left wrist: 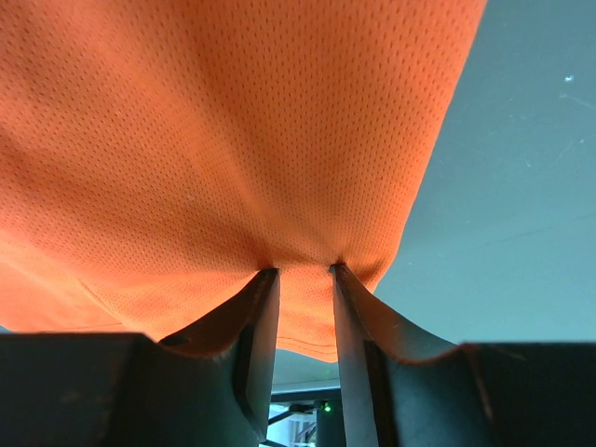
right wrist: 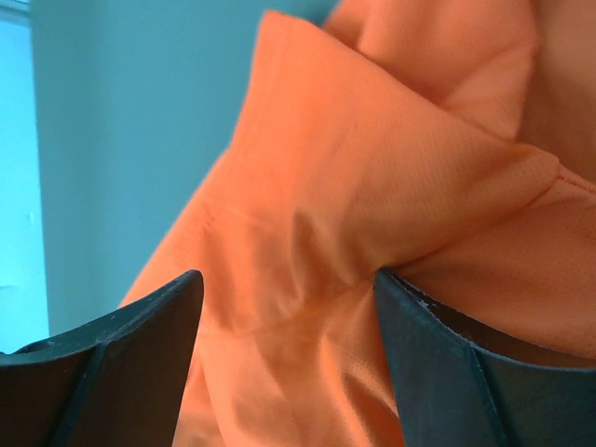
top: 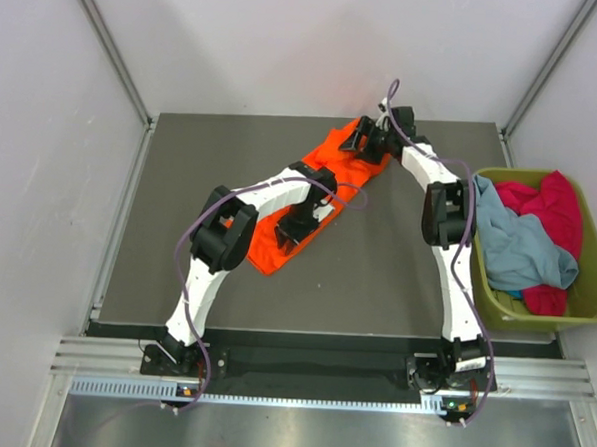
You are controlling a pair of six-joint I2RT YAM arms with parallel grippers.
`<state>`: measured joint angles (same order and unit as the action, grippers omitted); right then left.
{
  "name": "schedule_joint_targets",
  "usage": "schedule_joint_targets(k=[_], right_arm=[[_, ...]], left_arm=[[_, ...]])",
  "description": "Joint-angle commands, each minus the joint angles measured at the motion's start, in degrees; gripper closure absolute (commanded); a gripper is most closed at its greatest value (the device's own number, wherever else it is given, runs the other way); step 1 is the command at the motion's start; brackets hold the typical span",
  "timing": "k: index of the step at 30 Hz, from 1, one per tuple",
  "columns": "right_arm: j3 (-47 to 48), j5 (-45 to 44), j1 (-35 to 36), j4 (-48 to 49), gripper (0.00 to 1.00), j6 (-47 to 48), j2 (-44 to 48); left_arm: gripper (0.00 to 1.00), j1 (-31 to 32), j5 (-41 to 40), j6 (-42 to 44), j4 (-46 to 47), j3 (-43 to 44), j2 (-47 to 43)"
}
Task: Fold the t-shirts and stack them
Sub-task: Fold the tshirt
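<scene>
1 orange shirt [top: 334, 157] on worktop [top: 178, 227]. Left claw [left wrist: 300, 272] part open on its near part; right claw [right wrist: 289, 279] spread wide over its far edge. Other shirts [top: 523, 245] heaped in bin [top: 494, 306].

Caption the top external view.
The left arm and right arm lean over the orange t-shirt on the table; more shirts fill the green bin at right.
</scene>
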<state>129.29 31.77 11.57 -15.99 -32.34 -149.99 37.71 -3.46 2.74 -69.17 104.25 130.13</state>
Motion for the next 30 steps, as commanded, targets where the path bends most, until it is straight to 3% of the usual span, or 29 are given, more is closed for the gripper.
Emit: schedule_joint_targets(k=[1,10,17,19,23,30], right_arm=[[-2.90,-2.06,-3.91,-6.50,0.25,4.47,5.23],[-8.18,-5.49,-8.58,-10.64,0.25,10.62,10.24],[-8.80,-4.52,-8.58,-11.43,0.25,10.98,14.90],[-9.06,-4.26,-8.85,-11.61,0.25,11.33,16.83],[-10.29,-5.49,-9.11,-11.87,0.24,11.77,19.47],[-12.75,-9.17,-9.20,-14.77,0.24,14.58,22.64]], left_arm=[[0.65,0.08,1.44,-0.02,4.48,-1.15,-1.10],[0.64,-1.15,2.85,0.77,4.57,-2.47,-3.12],[0.59,-5.19,2.58,2.70,1.49,6.22,-7.41],[0.46,-8.17,2.24,3.06,1.66,8.42,-8.83],[0.42,-15.54,1.10,3.67,3.42,15.00,-8.76],[0.41,-23.20,2.22,4.29,2.37,20.30,-5.50]])
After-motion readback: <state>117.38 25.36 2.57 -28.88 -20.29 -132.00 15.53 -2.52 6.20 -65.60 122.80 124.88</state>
